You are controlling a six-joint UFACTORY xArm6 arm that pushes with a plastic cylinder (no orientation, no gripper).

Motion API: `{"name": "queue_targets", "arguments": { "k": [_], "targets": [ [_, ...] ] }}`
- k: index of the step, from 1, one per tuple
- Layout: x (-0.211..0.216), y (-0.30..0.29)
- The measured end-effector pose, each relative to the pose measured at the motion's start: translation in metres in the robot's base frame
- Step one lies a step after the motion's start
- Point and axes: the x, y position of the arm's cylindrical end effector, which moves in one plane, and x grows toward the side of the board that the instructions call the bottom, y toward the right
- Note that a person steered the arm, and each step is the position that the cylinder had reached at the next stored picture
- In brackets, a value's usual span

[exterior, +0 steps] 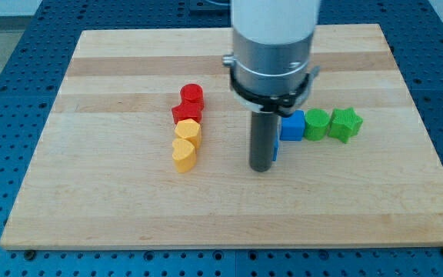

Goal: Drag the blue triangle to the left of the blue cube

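Observation:
The blue cube (292, 125) sits right of the board's middle. A thin blue sliver, the blue triangle (276, 150), shows just below the cube's left corner, mostly hidden behind my rod. My tip (261, 168) rests on the board right against that sliver, on its left, and below-left of the blue cube. The arm's wide grey body hangs over the top middle of the view and hides the board behind it.
Two green blocks (317, 123) (345, 124) line up to the right of the blue cube. To the left of my tip stands a column: two red blocks (192, 95) (186, 113) above a yellow hexagon and a yellow heart. The wooden board (91, 208) lies on a blue table.

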Motion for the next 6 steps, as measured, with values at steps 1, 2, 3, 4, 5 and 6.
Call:
{"name": "queue_targets", "arguments": {
  "k": [1,2,3,4,5,6],
  "targets": [
    [0.0,0.016],
    [-0.001,0.014],
    [-0.004,0.009],
    [-0.01,0.009],
    [-0.015,0.007],
    [-0.02,0.001]
  ]
}}
